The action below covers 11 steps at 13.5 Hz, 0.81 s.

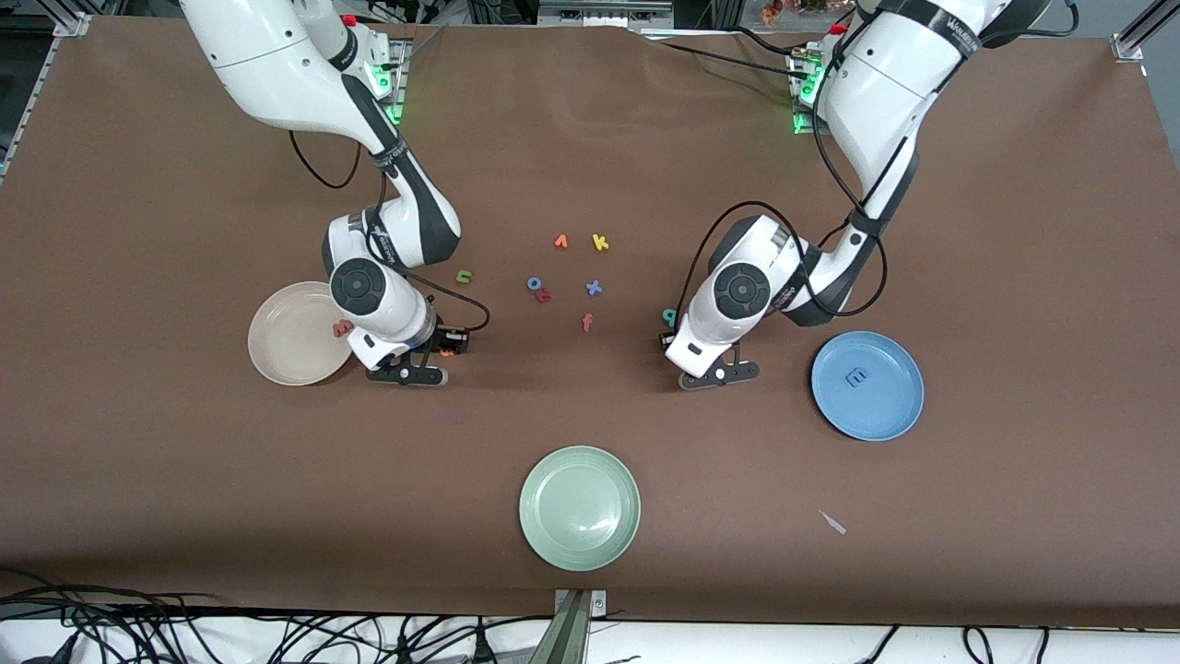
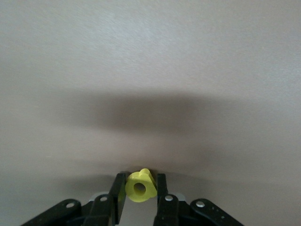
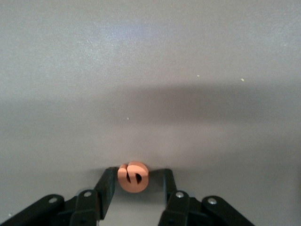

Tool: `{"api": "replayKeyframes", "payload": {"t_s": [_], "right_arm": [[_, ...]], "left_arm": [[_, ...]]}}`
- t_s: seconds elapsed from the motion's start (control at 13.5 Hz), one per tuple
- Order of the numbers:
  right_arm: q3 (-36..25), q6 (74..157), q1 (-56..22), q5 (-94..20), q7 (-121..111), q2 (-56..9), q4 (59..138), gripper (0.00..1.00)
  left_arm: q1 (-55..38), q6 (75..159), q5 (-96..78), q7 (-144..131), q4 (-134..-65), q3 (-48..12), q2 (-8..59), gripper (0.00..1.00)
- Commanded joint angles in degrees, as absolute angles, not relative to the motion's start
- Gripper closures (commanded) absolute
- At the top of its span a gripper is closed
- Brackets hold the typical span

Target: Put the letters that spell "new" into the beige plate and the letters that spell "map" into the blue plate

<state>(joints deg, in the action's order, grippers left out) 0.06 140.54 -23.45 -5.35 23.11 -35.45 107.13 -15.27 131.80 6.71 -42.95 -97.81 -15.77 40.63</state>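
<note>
My left gripper (image 2: 141,176) is down at the table beside the teal p (image 1: 669,317), shut on the yellow a (image 2: 140,187). In the front view the left gripper (image 1: 666,339) hides the a. My right gripper (image 3: 136,172) is low beside the beige plate (image 1: 286,355), with the orange e (image 3: 133,177) between its fingers; one finger (image 3: 107,181) touches the e and the other stands off it. The e (image 1: 447,351) also shows at the right gripper (image 1: 450,349). The salmon-pink w (image 1: 343,327) lies on the beige plate. The blue m (image 1: 857,376) lies in the blue plate (image 1: 887,408). The green n (image 1: 464,276) lies loose on the table.
Loose letters lie mid-table: an orange v (image 1: 560,242), a yellow k (image 1: 600,243), a blue o (image 1: 534,283), a blue x (image 1: 594,288) and an orange f (image 1: 586,322). A pale green plate (image 1: 579,539) sits near the front edge, with a small pale scrap (image 1: 832,522) beside it.
</note>
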Motion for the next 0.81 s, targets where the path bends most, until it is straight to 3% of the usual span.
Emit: {"api": "replayKeyframes", "payload": {"t_s": [0.0, 0.37, 0.74], "right_arm": [[0.3, 141.0, -23.2, -5.6, 23.8, -36.4, 106.2, 0.51], [0.3, 142.5, -23.3, -5.6, 24.6, -36.9, 106.2, 0.55], [0.3, 142.6, -23.3, -5.6, 25.9, -36.9, 106.2, 0.62]], "left_arm": [[-11.6, 124.6, 7.6, -36.2, -98.2, -16.1, 35.2, 1.0], [-3.5, 114.5, 7.6, -19.7, -98.2, -15.9, 30.9, 1.0], [3.5, 116.8, 13.9, -7.9, -98.2, -15.7, 32.6, 1.0]]}}
